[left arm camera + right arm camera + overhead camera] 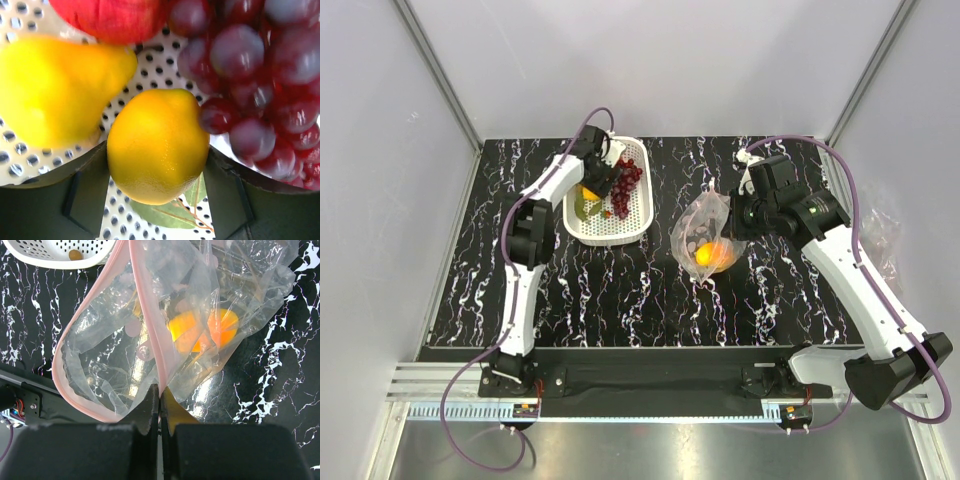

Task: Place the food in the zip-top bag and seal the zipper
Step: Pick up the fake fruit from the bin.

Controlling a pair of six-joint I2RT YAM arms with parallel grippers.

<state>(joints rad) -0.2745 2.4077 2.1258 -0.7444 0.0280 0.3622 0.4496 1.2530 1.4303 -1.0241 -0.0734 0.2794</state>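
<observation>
- Inside the white basket (150,65), the left gripper (157,150) has its jaws apart around a yellow lemon (157,130). Both inner faces sit right at the lemon's sides; I cannot tell whether they press on it.
- Just beside the lemon lie a larger yellow pear-shaped fruit (55,95) on one side and the dark red grape bunch (260,75) on the other, with a red apple (110,17) beyond and a green leaf piece (165,212) under the lemon.
- Over the black marbled table (280,380), the right gripper (160,400) is pinched tight on the pink zipper (145,315).
- The clear zip-top bag (100,350) hangs from that grip with its mouth gaping, to the right of the basket.
- An orange piece (200,330) lies inside the bag.
</observation>
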